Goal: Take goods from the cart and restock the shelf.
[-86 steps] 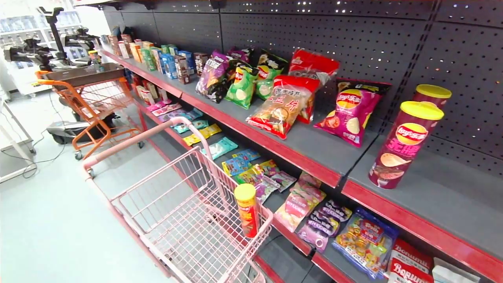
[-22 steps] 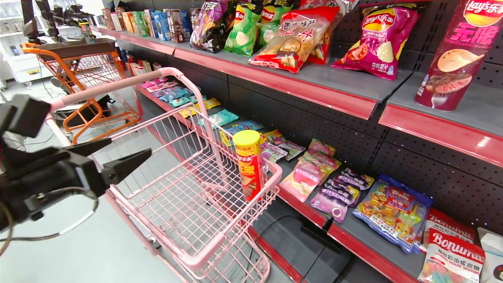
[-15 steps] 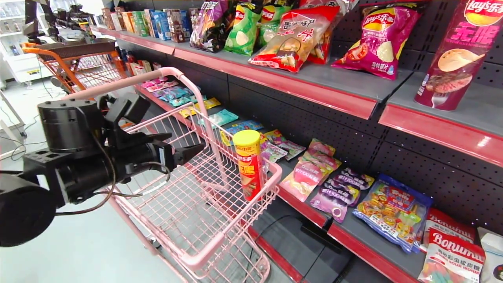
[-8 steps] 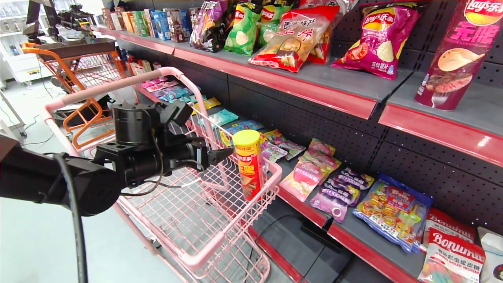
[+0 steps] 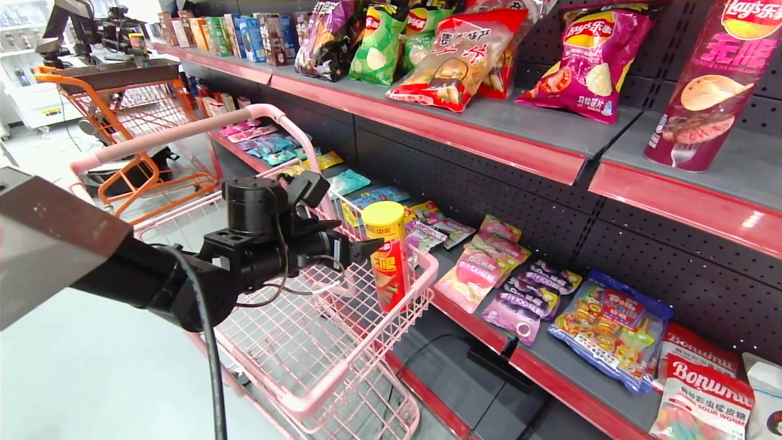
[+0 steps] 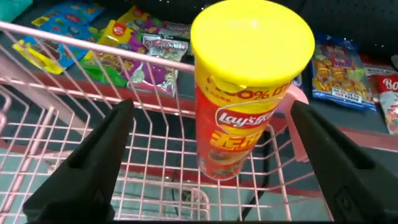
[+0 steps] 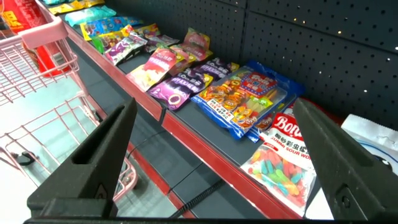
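My left pincer (image 6: 211, 107), spread wide, faces the yellow-lidded red crisp tube (image 6: 249, 93) upright in the pink wire cart (image 5: 324, 391). My right pincer (image 7: 214, 109) is spread too.

I see a pink coated-wire cart (image 5: 305, 342), a glossy can (image 5: 388, 275) with smooth plastic lid (image 5: 383, 215), and, upper right, a matt grey shelf (image 5: 537, 131) with shiny red edge (image 5: 427, 130).

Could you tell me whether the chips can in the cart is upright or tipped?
Upright: the can stands on end in the cart, yellow lid on top.
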Available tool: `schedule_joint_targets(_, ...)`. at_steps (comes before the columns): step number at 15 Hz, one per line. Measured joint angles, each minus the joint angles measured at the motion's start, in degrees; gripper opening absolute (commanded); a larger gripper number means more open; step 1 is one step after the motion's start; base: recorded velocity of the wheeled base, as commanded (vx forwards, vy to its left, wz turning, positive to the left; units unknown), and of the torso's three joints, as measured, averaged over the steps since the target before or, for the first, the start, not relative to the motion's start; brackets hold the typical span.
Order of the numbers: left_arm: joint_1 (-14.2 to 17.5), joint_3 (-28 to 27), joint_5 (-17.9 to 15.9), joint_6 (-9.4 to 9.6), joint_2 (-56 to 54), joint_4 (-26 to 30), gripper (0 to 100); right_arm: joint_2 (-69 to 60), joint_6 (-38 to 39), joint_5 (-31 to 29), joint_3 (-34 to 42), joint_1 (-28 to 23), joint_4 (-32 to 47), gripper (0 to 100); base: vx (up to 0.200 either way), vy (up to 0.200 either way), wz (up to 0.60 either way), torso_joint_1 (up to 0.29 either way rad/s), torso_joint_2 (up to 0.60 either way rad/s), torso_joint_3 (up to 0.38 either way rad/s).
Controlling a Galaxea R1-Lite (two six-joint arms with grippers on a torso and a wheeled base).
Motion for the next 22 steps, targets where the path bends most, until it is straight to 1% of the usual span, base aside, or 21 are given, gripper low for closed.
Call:
schedule_joint_targets(6,-1.9,-3.2,-0.1,0.02,4.5,-0.4,100,0.0,0.0,0.0,0.0,0.0,0.0,100,0.000,0.000,0.00,0.000,0.00,0.000)
schedule_joint_targets(12,-2.4,-5.6,0.0,0.16,6.9,-0.5,100,0.0,0.0,0.0,0.0,0.0,0.0,100,0.000,0.000,0.00,0.000,0.00,0.000)
schedule_joint_targets(13,-2.5,-6.1,0.3,0.17,7.3,-0.6,0,0.0,0.0,0.0,0.0,0.0,0.0,100,0.000,0.000,0.00,0.000,0.00,0.000)
schedule_joint_targets(19,-2.7,-6.2,1.2,0.06,8.4,-0.7,0,0.0,0.0,0.0,0.1,0.0,0.0,100,0.000,0.000,0.00,0.000,0.00,0.000)
schedule_joint_targets(22,-2.8,-5.4,1.9,-0.22,6.5,-0.2,0,0.0,0.0,0.0,0.1,0.0,0.0,100,0.000,0.000,0.00,0.000,0.00,0.000)
